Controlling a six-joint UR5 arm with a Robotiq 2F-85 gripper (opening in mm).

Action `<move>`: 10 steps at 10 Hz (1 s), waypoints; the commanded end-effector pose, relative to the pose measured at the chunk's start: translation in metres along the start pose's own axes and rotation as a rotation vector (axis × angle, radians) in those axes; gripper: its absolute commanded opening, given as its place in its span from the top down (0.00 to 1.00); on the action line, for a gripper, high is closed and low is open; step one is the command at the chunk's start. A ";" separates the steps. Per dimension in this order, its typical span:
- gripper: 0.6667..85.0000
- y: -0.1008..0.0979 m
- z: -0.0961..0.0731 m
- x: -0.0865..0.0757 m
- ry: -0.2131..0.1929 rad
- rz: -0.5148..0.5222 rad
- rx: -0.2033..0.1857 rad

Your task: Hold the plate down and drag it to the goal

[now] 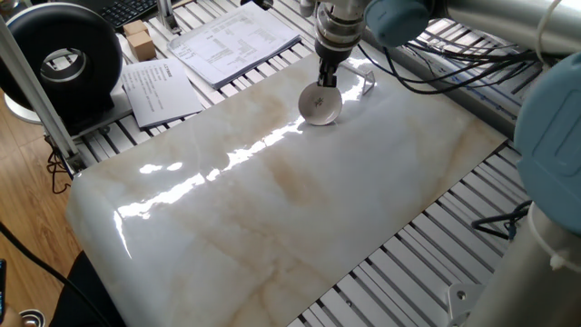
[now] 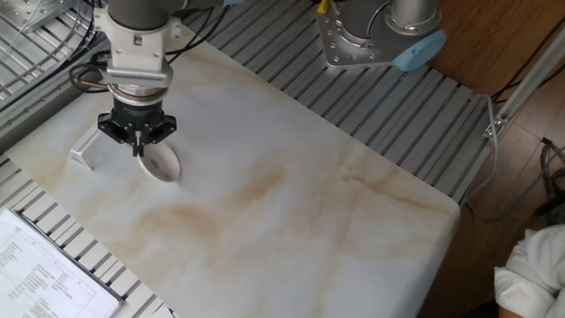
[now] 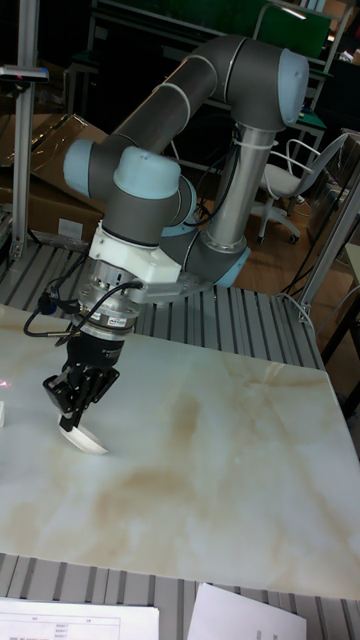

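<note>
We move the plate (image 2: 161, 164), gripped by its rim, toward the frame (image 2: 89, 144) near the bench edge

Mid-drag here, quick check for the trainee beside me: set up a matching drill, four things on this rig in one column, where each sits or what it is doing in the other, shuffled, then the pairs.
Things:
1. plate
2. goal
3. gripper
4. printed sheets

Places or states:
A. lying on the slatted frame off the marble slab
B. holding the dish by its rim
C. white frame near the slab's corner, just beyond the dish
D. tilted over the marble, held in the fingertips, short of the white frame

Pairs: 1-D, 2-C, 3-B, 4-A
</note>
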State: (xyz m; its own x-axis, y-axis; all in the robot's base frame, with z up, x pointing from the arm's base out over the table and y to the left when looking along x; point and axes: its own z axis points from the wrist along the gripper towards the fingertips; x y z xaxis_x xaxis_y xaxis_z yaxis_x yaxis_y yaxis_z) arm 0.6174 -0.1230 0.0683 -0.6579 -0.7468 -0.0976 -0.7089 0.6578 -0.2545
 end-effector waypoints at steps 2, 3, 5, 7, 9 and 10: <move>0.99 0.006 0.001 0.008 0.015 0.051 -0.038; 0.99 0.004 0.001 0.009 0.020 0.032 -0.030; 0.99 -0.011 0.000 0.017 0.037 -0.019 0.007; 0.99 -0.036 -0.002 0.030 0.045 -0.102 0.077; 0.99 -0.055 -0.004 0.042 0.051 -0.164 0.144; 0.99 -0.070 -0.005 0.043 0.053 -0.215 0.199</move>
State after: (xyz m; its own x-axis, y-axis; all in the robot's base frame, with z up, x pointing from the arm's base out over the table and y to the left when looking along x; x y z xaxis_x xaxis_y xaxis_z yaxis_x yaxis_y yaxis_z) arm 0.6257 -0.1745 0.0768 -0.5734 -0.8192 -0.0116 -0.7606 0.5375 -0.3640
